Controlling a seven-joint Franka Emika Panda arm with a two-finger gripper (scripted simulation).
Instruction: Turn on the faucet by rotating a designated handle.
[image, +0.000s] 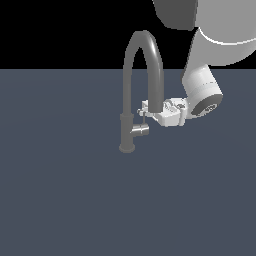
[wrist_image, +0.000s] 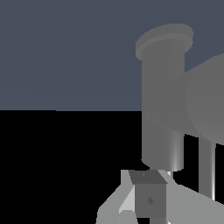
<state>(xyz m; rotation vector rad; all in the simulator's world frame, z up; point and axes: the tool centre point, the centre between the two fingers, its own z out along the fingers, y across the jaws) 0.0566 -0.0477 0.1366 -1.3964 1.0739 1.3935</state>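
At faucet (image: 128, 115): I've got hand (image: 143, 111) by handle (image: 140, 130).
Hand: can't tell if clamped.
Left: the turn.

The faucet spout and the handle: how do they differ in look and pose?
The spout is long, thin, dark grey and matt; the handle is a short, thick, shiny silver stub. The spout rises high and arches over; the handle juts sideways, low on the base column, toward the exterior view's right. Both are round in section and belong to one faucet.
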